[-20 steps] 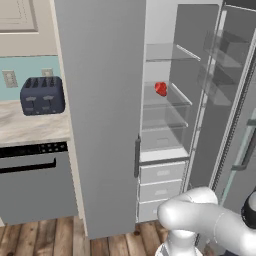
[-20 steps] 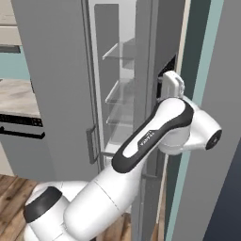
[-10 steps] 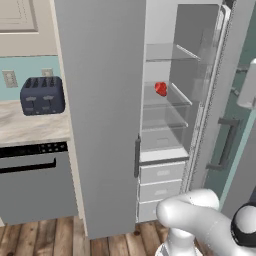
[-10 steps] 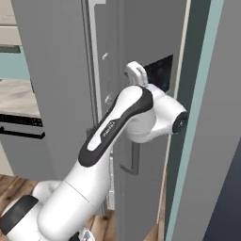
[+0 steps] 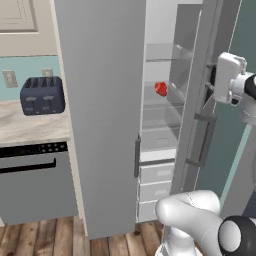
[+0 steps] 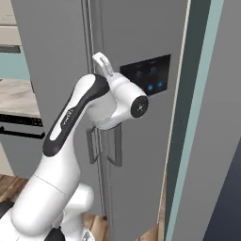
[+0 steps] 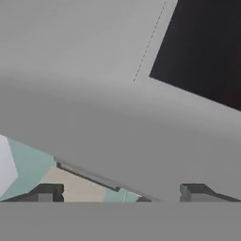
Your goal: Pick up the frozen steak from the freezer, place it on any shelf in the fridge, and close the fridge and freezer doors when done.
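Note:
The frozen steak [image 5: 160,88], a small red lump, lies on a clear glass shelf [image 5: 156,104] inside the fridge [image 5: 157,60]. The fridge's right door [image 5: 192,100] stands partly swung in across the opening. My gripper [image 5: 213,82] is at the outer face of that door, above its handle [image 5: 200,140]. In the hand view my gripper [image 7: 121,192] is open with nothing between its fingers [image 7: 47,191], close to the grey door face and its dark panel [image 7: 202,47]. The freezer's inside is hidden behind the shut left door [image 5: 100,115].
A dark toaster [image 5: 42,95] stands on the pale counter [image 5: 25,127] to the left, above a grey appliance front [image 5: 35,175]. Drawers [image 5: 156,172] sit low in the fridge. A teal wall [image 6: 197,94] runs close on the right. The floor is wood.
The fridge's right door has swung from wide open to partly across the opening, with my hand travelling on its outer face. The steak has stayed on its shelf.

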